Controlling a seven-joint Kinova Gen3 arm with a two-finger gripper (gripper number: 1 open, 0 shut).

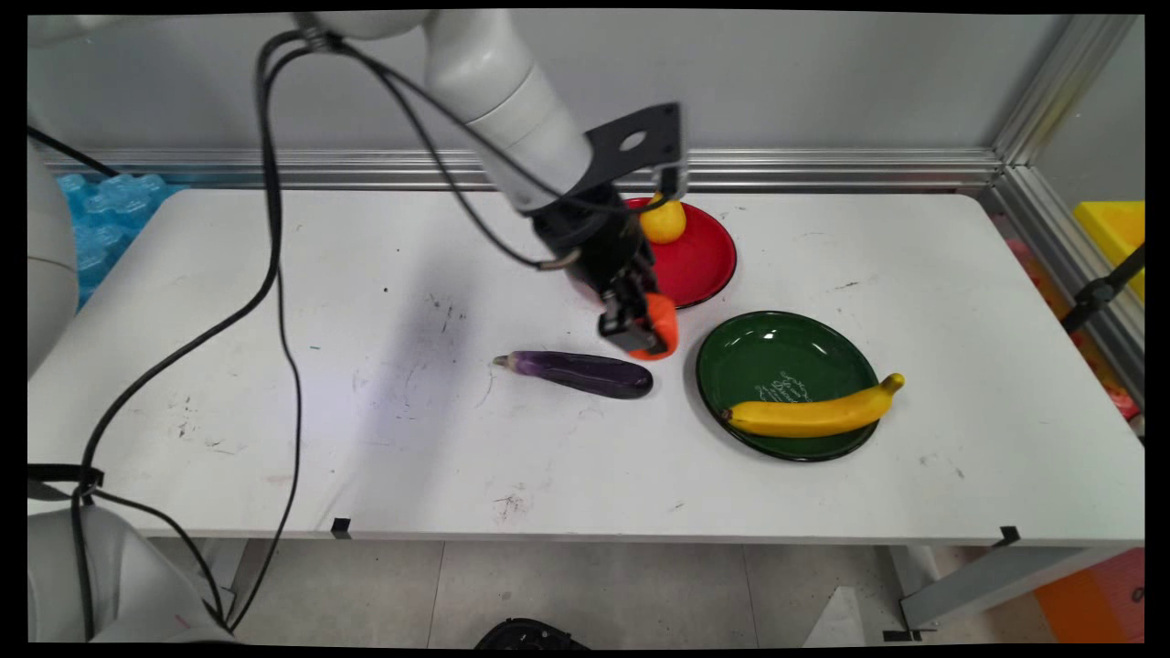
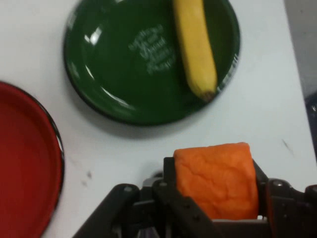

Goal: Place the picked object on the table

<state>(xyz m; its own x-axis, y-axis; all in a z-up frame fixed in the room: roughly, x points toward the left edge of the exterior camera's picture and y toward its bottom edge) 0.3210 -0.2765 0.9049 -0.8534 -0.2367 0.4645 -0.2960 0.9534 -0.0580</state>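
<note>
My gripper (image 1: 643, 326) is shut on an orange chunk (image 1: 662, 325), held well above the table between the red plate (image 1: 704, 265) and the green plate (image 1: 777, 352). In the hand view the orange chunk (image 2: 216, 179) sits squeezed between the black fingers (image 2: 171, 178) of the gripper (image 2: 214, 186). A purple eggplant (image 1: 581, 373) lies on the table just below and left of the gripper. A yellow banana (image 1: 812, 412) rests across the green plate's near half, also seen as the banana (image 2: 194, 47) on the green plate (image 2: 114, 64). A yellow fruit (image 1: 664, 222) sits on the red plate.
The red plate (image 2: 25, 163) fills the hand view's left edge. Black cables (image 1: 274, 302) hang over the table's left side. A blue tray (image 1: 101, 215) stands off the far left corner, a yellow bin (image 1: 1115, 233) beyond the right edge.
</note>
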